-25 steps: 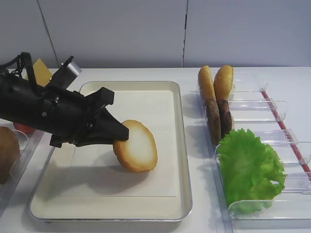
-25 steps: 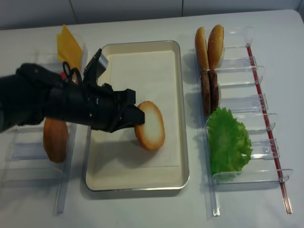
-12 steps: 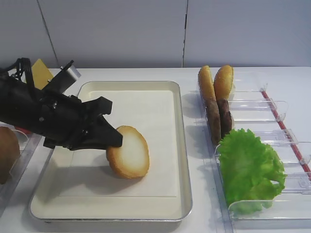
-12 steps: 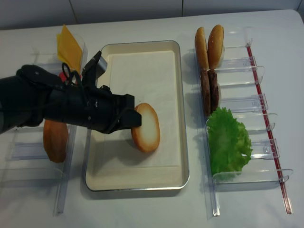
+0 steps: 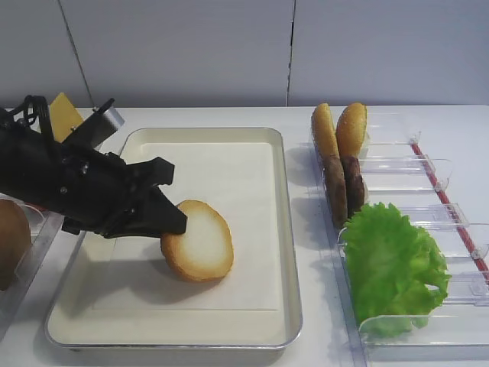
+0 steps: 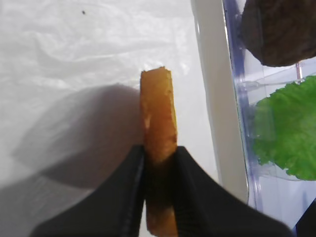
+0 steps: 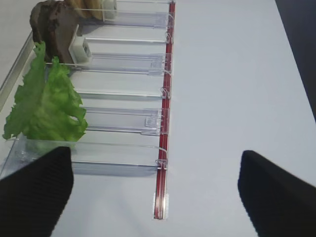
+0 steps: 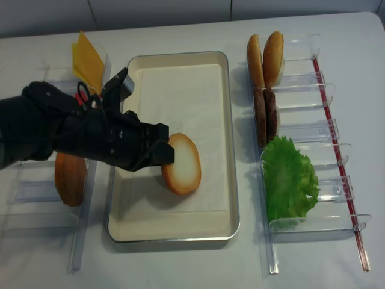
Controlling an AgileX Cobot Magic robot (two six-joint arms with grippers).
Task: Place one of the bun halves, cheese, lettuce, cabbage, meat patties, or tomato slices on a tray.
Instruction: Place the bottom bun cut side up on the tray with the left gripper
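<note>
The tomato slices (image 8: 79, 96) hide behind the left arm — brown bun (image 5: 11, 241) cut by the edge.

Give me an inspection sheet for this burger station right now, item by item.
Surface: white table, nothing spilled.
Job's things: bun half tilted over the tray, pinched at its edge; whether it touches the liner is unclear. Lettuce, patties, cheese sit in clear bins.
Clutter: brown bun in the left bin; two bun halves on edge.
Grippers: left gripper shut on the bun half; right gripper open, empty.
Cables: black loop on the left arm.
Surroundings: grey wall panels.
</note>
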